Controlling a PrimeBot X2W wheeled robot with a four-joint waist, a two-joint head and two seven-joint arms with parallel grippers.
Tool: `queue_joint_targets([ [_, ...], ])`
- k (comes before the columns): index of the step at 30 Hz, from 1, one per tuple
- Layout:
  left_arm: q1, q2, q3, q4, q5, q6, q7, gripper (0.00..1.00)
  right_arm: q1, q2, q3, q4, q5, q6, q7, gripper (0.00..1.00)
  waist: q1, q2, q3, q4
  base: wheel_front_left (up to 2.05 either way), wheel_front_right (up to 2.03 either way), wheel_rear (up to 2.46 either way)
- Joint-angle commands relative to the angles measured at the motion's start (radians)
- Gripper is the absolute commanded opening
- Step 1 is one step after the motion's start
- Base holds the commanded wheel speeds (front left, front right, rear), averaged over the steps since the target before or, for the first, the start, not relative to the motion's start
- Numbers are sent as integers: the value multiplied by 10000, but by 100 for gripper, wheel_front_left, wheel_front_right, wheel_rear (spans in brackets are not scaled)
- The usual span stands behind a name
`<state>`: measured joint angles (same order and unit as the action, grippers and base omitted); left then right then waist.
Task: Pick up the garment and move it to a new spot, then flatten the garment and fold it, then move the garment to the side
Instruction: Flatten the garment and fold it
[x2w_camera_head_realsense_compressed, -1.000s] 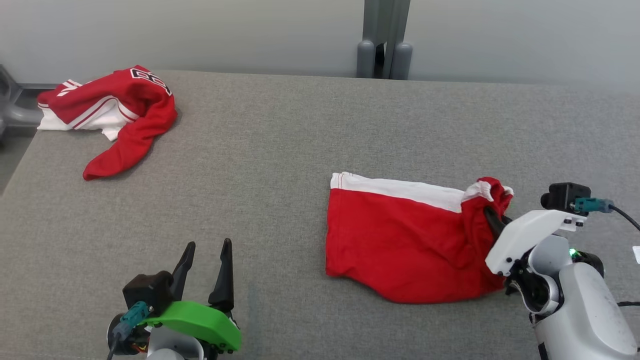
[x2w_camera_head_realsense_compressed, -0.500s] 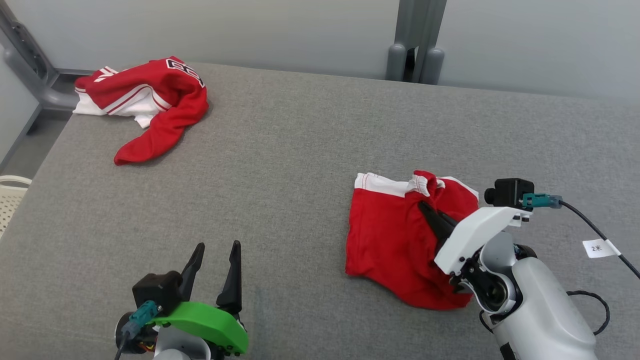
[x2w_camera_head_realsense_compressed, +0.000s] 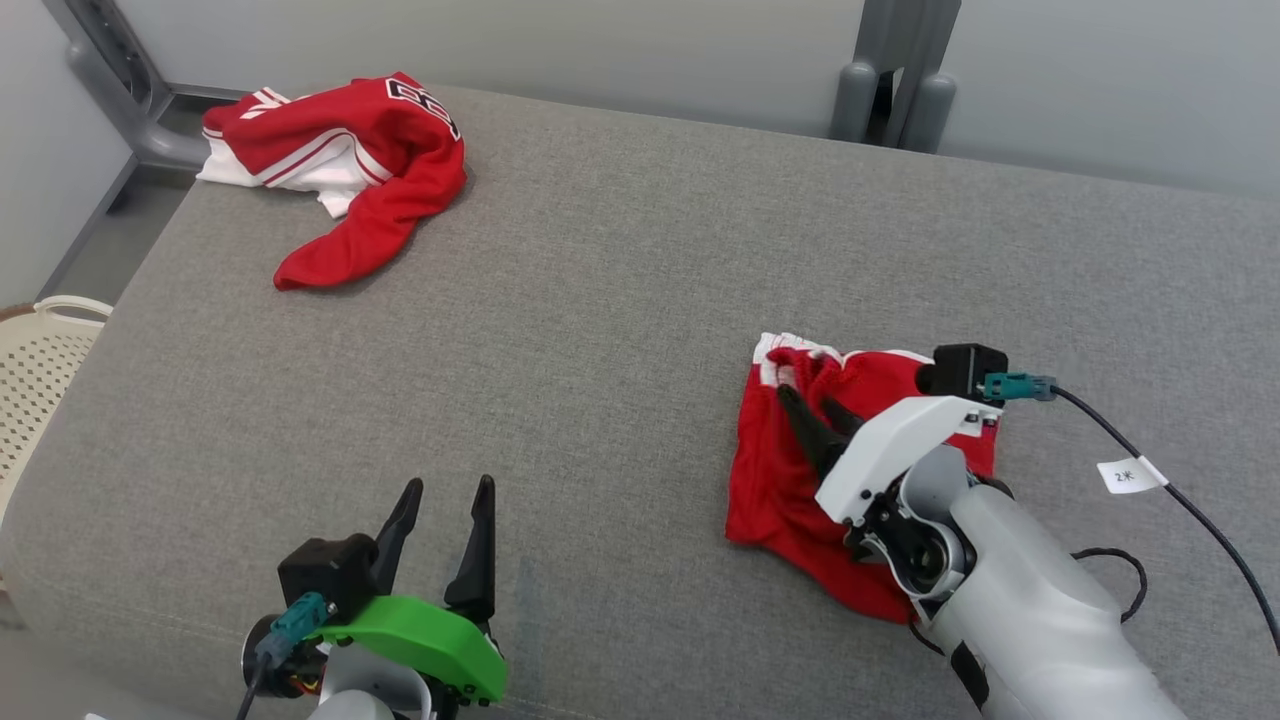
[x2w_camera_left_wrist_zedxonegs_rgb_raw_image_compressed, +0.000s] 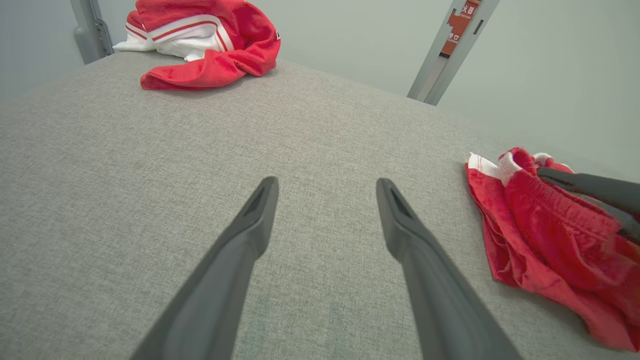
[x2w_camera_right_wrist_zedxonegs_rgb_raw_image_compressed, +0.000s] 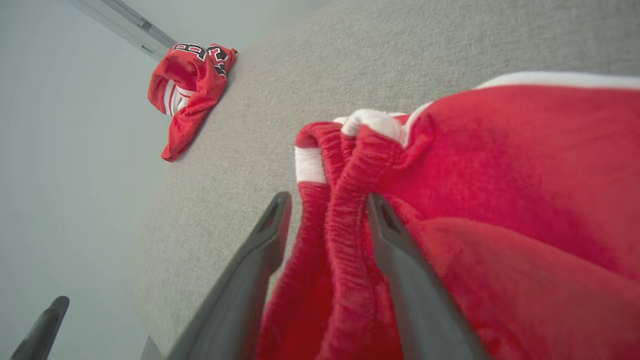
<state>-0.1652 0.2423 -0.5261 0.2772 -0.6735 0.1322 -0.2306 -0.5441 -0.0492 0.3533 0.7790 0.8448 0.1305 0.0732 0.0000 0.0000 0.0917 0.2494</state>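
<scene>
on the right side of the grey padded surface (x2w_camera_head_realsense_compressed: 600, 300), the red shorts (x2w_camera_head_realsense_compressed: 775, 480) lie bunched. i see my right gripper (x2w_camera_head_realsense_compressed: 806, 397) spread, their elastic waistband between its fingers (no squeeze evident). my left gripper (x2w_camera_head_realsense_compressed: 449, 483) hangs wide open, empty, well apart.

The garment (x2w_camera_head_realsense_compressed: 780, 480), red shorts with white trim, is lying doubled over on itself toward the right of the grey surface (x2w_camera_head_realsense_compressed: 600, 350), its gathered elastic waistband bunching into a raised ridge at the far left corner
</scene>
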Motion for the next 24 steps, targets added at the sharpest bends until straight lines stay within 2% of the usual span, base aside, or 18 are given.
queue_joint_targets([
  [1, -176, -14, -14, 42, 53, -8, -46, 100, -159, -26, 341, 16, 350, 3, -134, 100, 0, 0, -7, -13, 0, 0, 0],
  [6, -172, -32, -16, 93, 14, -11, -69, 100, -320, -28, 1793, -469, 1595, 3, -483, 100, 0, 0, -95, -207, 0, 0, 0],
  [11, -135, 7, 28, 65, 22, 32, -115, 100, -537, -37, 2472, -627, 1749, 3, -1192, 100, 0, 0, -186, -528, 0, 0, 0],
  [14, -107, -10, 75, 16, 33, 49, -166, 100, -769, -37, 2470, -391, 1151, 3, -1878, 100, 0, 0, -246, -725, 0, 0, 0],
  [17, -136, -35, 106, -65, 113, 73, -197, 100, -1015, -41, 2100, 260, -107, 2, -2730, 100, 0, 0, -335, -933, 0, 0, 0],
  [20, -306, -95, 139, -154, 194, 80, -245, 100, -1097, -118, 1410, 674, -1472, 2, -3209, 100, 0, 0, -454, -1110, 0, 0, 0],
  [24, -428, -178, 230, -235, 255, 129, -273, 100, -582, -346, 45, 584, -3089, 2, -3384, 100, 0, 0, -637, -1374, 0, 0, 0],
])
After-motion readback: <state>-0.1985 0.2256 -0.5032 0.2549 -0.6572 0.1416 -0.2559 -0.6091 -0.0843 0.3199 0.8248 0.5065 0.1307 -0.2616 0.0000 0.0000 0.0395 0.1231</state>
